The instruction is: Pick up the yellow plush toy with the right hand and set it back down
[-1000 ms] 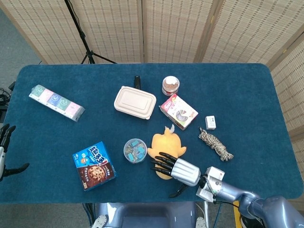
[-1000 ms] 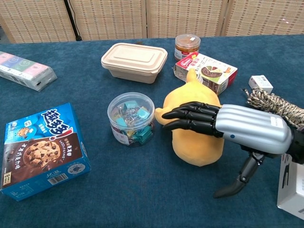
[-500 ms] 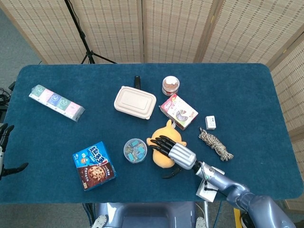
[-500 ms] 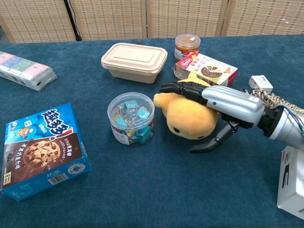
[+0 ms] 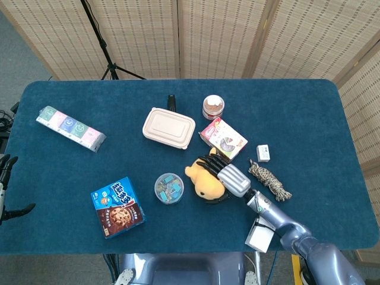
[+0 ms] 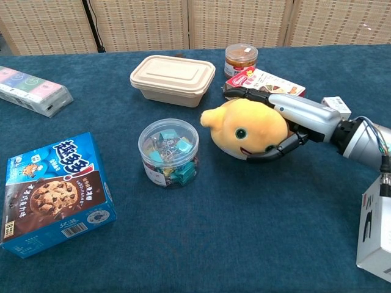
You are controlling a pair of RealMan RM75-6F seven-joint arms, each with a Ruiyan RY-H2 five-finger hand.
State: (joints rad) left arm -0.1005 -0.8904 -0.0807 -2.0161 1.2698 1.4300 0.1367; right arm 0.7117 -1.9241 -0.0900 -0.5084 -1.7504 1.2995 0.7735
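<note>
right hand [image 6: 287, 119] gripped the toy [image 6: 247, 129].
i saw its fingers over the top, thumb beneath, beside the clip tub [image 6: 168, 151].

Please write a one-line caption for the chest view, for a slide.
The right hand grips the yellow plush toy, face toward the camera, beside a clear tub of clips.

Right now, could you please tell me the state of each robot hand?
Right robot hand: holding the yellow plush toy.
Left robot hand: open, holding nothing, at the table's edge.
</note>
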